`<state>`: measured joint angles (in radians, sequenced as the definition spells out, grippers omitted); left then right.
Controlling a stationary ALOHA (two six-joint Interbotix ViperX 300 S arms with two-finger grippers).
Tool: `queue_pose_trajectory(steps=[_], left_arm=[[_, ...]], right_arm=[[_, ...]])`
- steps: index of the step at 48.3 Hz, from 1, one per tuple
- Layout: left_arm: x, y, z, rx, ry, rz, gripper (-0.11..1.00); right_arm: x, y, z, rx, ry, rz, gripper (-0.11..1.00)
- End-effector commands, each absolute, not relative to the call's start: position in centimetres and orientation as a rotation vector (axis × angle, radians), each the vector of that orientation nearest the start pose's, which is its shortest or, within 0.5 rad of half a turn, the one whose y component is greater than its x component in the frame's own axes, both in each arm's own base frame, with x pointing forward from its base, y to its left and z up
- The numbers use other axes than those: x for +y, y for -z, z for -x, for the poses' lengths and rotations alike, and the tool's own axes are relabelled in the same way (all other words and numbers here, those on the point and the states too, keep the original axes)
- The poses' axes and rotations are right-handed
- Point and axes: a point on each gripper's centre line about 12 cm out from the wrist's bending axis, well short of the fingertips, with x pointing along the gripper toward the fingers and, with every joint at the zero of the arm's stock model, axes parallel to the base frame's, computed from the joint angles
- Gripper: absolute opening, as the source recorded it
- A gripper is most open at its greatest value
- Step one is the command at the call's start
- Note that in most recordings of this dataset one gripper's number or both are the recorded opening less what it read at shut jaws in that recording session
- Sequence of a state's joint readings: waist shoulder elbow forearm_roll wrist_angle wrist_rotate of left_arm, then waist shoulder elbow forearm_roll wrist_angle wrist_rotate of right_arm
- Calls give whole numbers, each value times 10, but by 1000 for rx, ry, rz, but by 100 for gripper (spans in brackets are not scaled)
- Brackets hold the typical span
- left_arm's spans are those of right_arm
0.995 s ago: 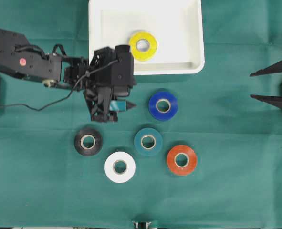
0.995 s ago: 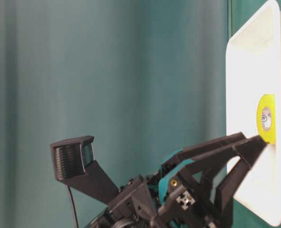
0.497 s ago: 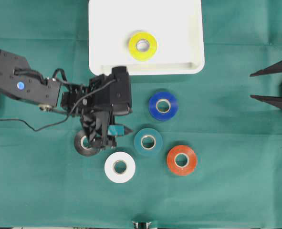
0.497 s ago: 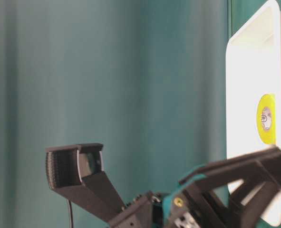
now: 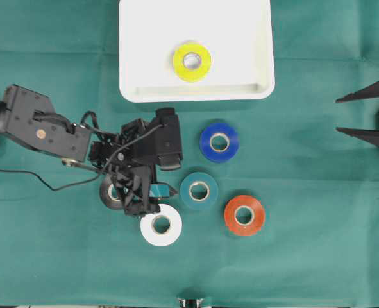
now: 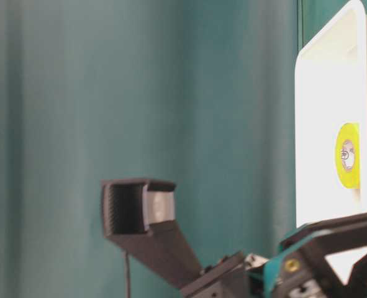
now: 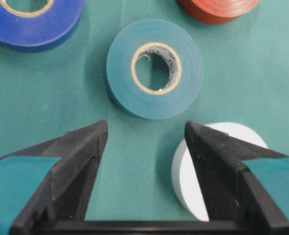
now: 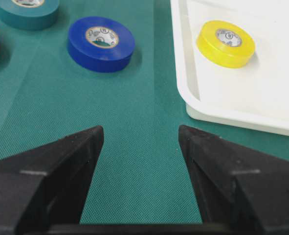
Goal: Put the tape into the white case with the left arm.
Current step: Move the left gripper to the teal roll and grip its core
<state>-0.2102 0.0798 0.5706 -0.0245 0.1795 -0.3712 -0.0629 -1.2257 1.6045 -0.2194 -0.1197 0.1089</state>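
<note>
Left end effector [image 7: 144,142]: fingers parted, nothing between them, hanging over the bare green cloth of the worktop [image 5: 317,256]. In the wrist view the gap frames open cloth; the teal tape roll [image 7: 155,68] lies straight ahead beyond the tips, w/ the white tape roll [image 7: 217,171] partly under the fingertip on the right of that view. Overhead, the left arm [image 5: 42,125] reaches in from the left edge, and its end effector sits over the black tape roll [image 5: 114,192], hiding most of it, just beside the white roll.

Key relation: tape is ahead of and under the end effector; the white case [image 5: 195,90] is up the overhead view, behind the wrist. Rolls lie flat, hole up, so no long axis to line up with – any finger angle across the roll should work. Which roll is next I can't tell; probably teal or white.

Further out: blue tape roll [image 5: 218,142] nearest the case, orange-red roll [image 5: 244,214] to the right, yellow tape roll [image 5: 192,61] already inside the case.

Right end effector [image 8: 140,171]: spread wide, empty, parked at the right edge, well apart from every roll. Left arm is far nearer.
</note>
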Motion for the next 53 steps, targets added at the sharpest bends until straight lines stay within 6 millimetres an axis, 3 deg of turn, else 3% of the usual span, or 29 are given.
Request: queue_pose_trajectory(steps=[1,10,24,53], left_arm=[[-90,-164,-403,814,51,292,71],[-92,-162,-415,812,52,293,77],[-94,-156,-424,839,42,296,98],[-80,-134,-446,887,-1,290,99]], right_arm=[[-5,-148,-133,250,22,95,99],[-5,-148,-133,248,21,97,99],[-5,-148,-133,248,21,95,99],[-5,-148,-133,247,22,95,99]])
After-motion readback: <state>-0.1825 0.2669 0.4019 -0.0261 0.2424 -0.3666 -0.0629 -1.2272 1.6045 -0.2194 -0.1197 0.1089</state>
